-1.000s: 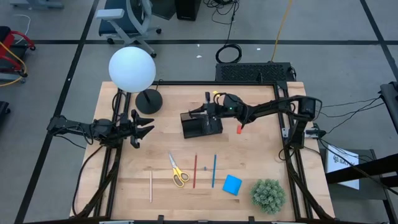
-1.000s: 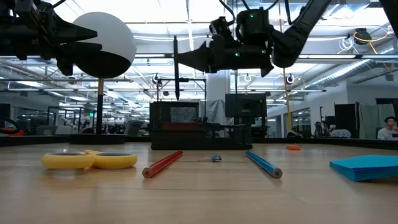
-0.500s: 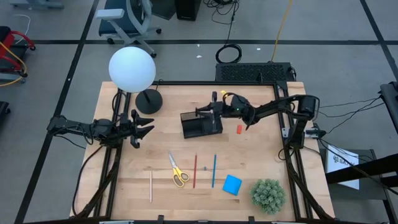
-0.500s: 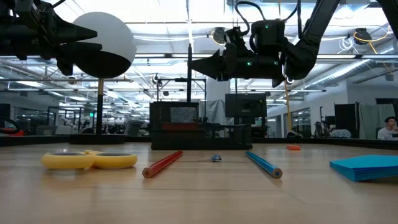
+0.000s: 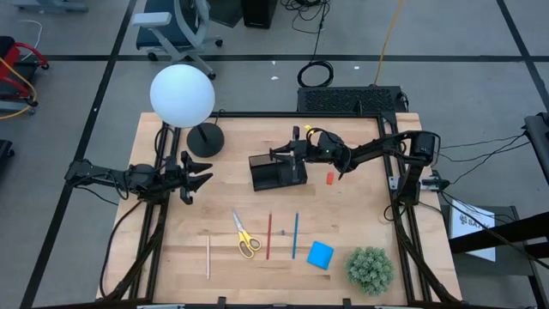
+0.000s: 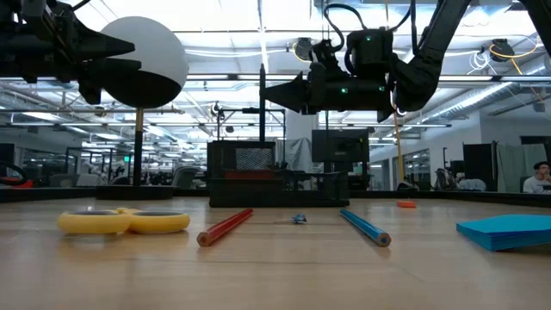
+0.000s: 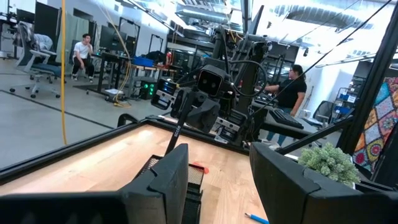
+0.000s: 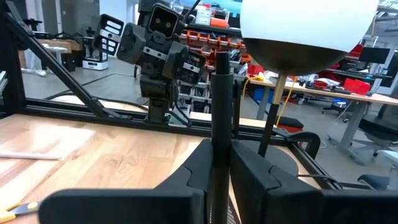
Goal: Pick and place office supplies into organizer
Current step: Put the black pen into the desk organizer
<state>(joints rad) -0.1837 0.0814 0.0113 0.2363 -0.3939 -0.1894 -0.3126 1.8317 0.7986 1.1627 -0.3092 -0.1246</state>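
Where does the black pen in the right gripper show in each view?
High: black pen above the organizer.
Low: upright, over the organizer, at.
Left wrist: slanted, under the right gripper, at.
Right wrist: between the fingers, at.
Shared landmark: the organizer.

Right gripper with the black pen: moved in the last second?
Yes. The right gripper shifted slightly right over the black rectangular organizer, carrying the thin black pen.

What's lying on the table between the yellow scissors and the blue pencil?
In the high view, the red pencil lies between the yellow scissors and the blue pencil, with a tiny object beside it that is too small to identify.
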